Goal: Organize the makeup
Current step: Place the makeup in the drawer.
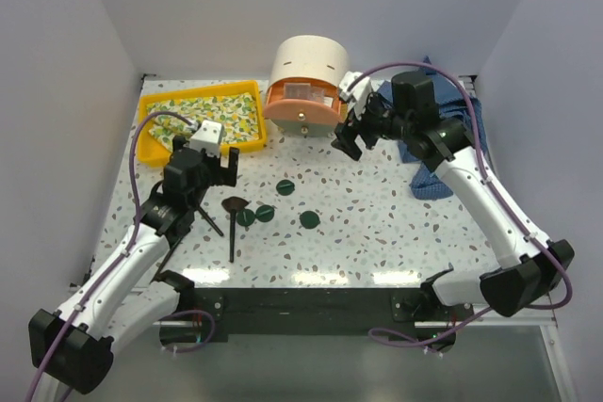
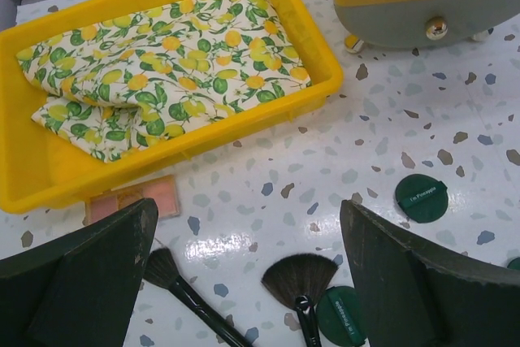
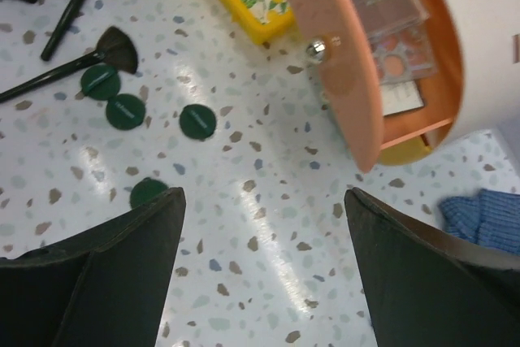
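The left gripper (image 2: 248, 210) is hovering released above the palette (image 2: 134, 198) lying just beside the yellow tray (image 2: 323, 61). Closing there, it is risking snagging the tray wall. The right gripper (image 3: 262, 194) is also gaping empty.

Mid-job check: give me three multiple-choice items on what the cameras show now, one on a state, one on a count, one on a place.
1. The orange drawer is: A shut; B open, palettes inside; C open, empty.
2. Green discs on the table: A two; B four; C six.
3. The leaf-patterned cloth lies: A in the drawer; B on the table; C in the yellow tray.
Answers: B, the right wrist view shows palettes in the pulled-out drawer; B, four discs show from above; C, the cloth sits inside the tray's walls.
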You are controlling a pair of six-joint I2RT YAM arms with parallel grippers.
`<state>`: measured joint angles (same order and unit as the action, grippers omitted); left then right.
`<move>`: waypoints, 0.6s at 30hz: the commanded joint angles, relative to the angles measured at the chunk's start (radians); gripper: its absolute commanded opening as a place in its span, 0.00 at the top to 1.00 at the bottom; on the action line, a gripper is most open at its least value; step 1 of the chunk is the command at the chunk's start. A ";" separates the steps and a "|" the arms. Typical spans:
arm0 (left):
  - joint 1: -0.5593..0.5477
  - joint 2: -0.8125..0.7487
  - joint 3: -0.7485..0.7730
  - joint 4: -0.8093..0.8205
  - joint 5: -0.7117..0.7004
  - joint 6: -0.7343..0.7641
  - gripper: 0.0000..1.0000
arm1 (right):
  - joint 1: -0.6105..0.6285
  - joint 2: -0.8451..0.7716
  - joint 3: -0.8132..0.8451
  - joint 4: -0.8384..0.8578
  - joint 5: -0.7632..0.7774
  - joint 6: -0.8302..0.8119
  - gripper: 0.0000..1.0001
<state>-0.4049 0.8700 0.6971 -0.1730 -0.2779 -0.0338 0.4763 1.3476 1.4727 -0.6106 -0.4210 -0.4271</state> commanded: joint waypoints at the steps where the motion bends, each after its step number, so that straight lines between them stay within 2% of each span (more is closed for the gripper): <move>1: 0.011 0.007 -0.001 0.040 -0.021 -0.040 0.00 | -0.011 -0.065 -0.155 0.041 -0.199 -0.024 0.15; 6: 0.012 0.014 0.005 0.020 -0.035 -0.067 0.00 | -0.071 -0.113 -0.294 0.101 -0.356 -0.016 0.14; 13: 0.067 0.020 -0.014 0.006 -0.027 -0.130 0.00 | -0.116 -0.117 -0.367 0.173 -0.443 0.013 0.13; 16: 0.176 0.046 -0.030 0.017 0.063 -0.181 0.00 | -0.120 -0.120 -0.379 0.178 -0.467 0.011 0.13; 18: 0.306 0.070 -0.041 0.027 0.183 -0.233 0.00 | -0.120 -0.122 -0.379 0.178 -0.470 0.013 0.13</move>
<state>-0.2543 0.9016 0.6773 -0.1802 -0.2478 -0.1654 0.3595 1.2667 1.0969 -0.4927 -0.8124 -0.4252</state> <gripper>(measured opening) 0.997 0.864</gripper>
